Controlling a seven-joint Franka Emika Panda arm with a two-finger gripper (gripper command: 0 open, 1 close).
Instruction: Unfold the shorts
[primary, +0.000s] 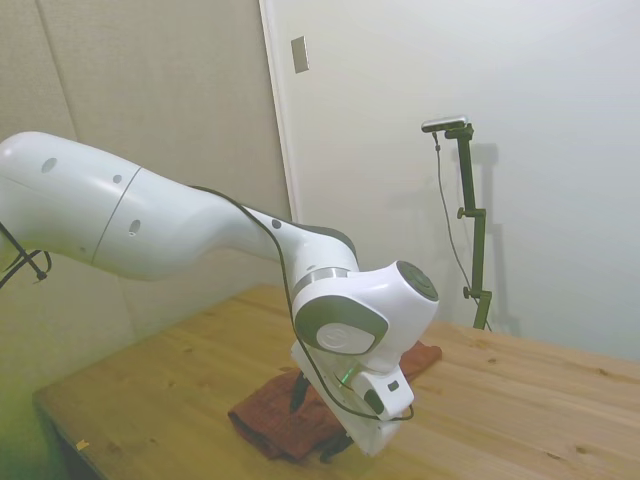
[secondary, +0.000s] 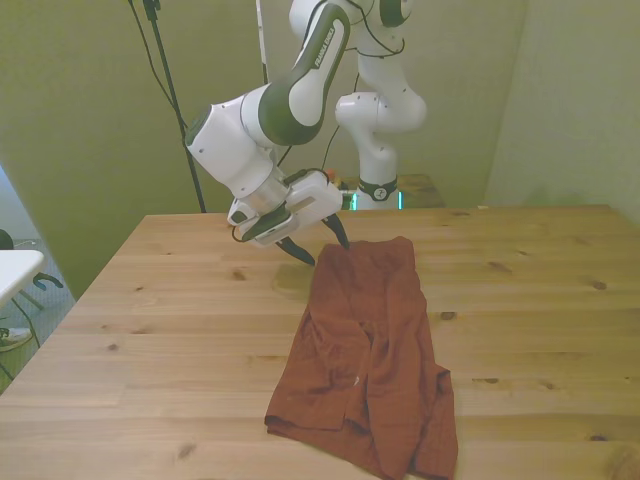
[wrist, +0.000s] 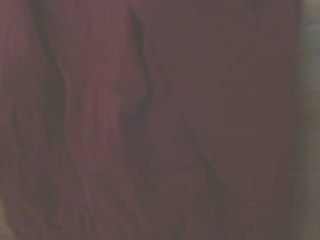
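The rust-orange shorts (secondary: 365, 350) lie folded lengthwise on the wooden table (secondary: 150, 300), with creases down the middle. My gripper (secondary: 322, 248) is tilted low at the shorts' far corner on the front view's left. It is open: one dark finger (secondary: 300, 256) is over bare wood beside the cloth and the other sits at the cloth's far edge. In the side view the gripper (primary: 318, 420) is down at the shorts (primary: 262, 422), and the wrist hides their middle. Blurred rust cloth (wrist: 160, 120) with long folds fills the wrist view.
The table (primary: 520, 400) stretches wide on both sides of the shorts. A white object (secondary: 15, 268) stands off the table at the front view's left edge. Walls close in behind the robot.
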